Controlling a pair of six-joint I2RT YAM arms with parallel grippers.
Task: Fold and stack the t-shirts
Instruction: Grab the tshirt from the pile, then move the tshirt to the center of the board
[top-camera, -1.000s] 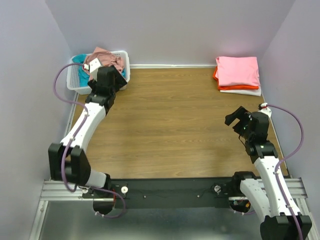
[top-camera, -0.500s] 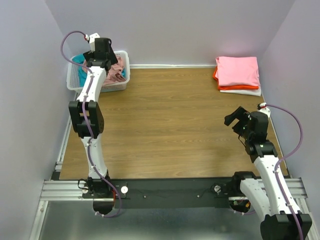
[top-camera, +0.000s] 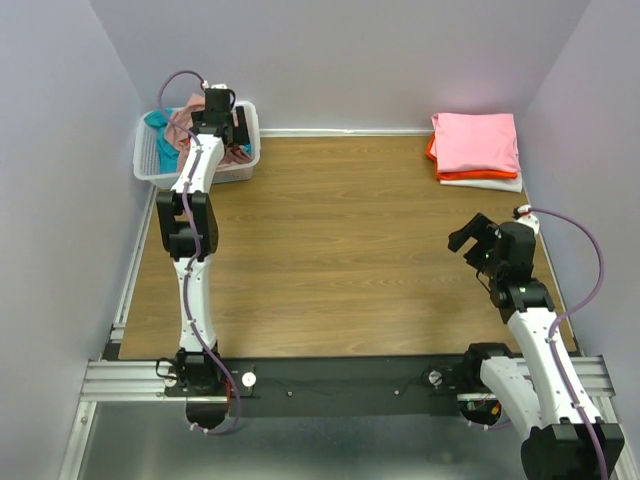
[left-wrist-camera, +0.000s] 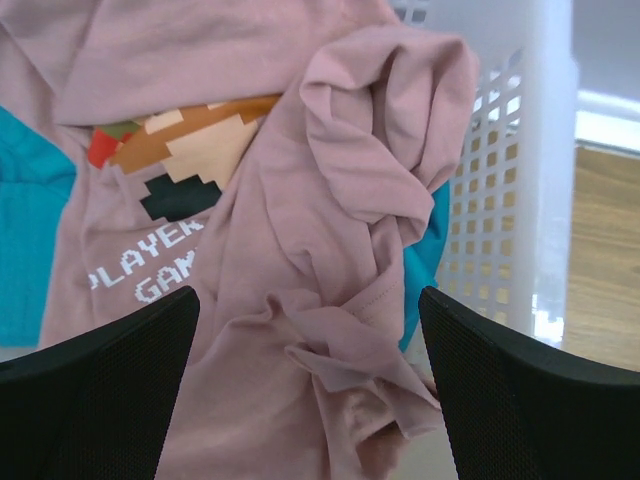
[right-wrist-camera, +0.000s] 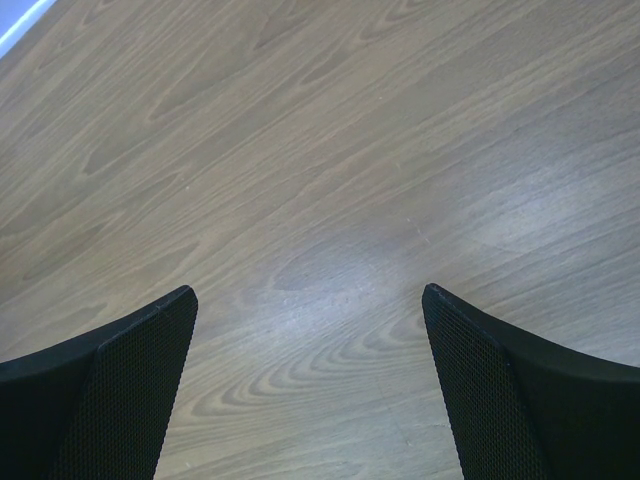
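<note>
Over the white basket (left-wrist-camera: 505, 200) at the far left, the left gripper (left-wrist-camera: 308, 320) hangs with fingers wide apart above the crumpled dusty-pink shirt (left-wrist-camera: 350, 180), so it looks ready to dip down and pinch it, while the right gripper (right-wrist-camera: 308, 310), also spread, hangs over the table (right-wrist-camera: 300, 120).

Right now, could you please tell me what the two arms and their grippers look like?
Both arms are alike: the left arm and right arm have smooth white links joined by black joint housings. A thin purple cable loops beside each. The left gripper and right gripper each have two broad black fingers with a fine mesh texture.
</note>
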